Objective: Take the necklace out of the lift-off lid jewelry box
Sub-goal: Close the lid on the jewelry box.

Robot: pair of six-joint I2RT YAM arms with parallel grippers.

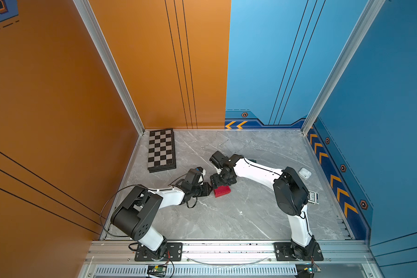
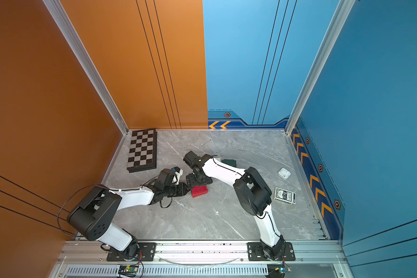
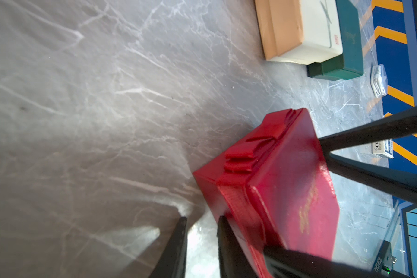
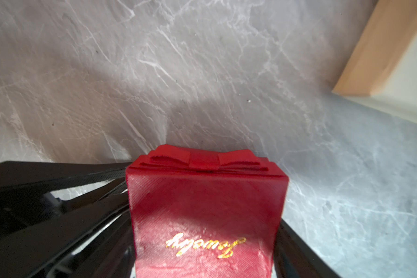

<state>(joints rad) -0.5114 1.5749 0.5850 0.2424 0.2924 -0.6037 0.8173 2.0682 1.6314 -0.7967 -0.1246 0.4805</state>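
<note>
The red jewelry box (image 1: 222, 191) (image 2: 199, 190) rests on the grey marble table, lid on, with a red bow on its side and gold lettering on top (image 4: 207, 204). My right gripper (image 1: 217, 185) (image 4: 206, 228) reaches down over it, one black finger against each opposite side of the lid, shut on the lid. My left gripper (image 1: 211, 189) (image 3: 201, 220) lies low at the box's left end. Its fingers stand a narrow gap apart with only table between them, and one finger touches the box's side (image 3: 287, 192). The necklace is hidden inside the box.
A folded chessboard (image 1: 161, 150) lies at the back left. Thin loose chains (image 1: 217, 144) lie near the back wall. A green box (image 2: 229, 163) and a tan-and-white box (image 3: 299, 31) sit under the right arm. An earbuds case (image 1: 304, 173) and a card deck (image 1: 313, 197) lie at the right.
</note>
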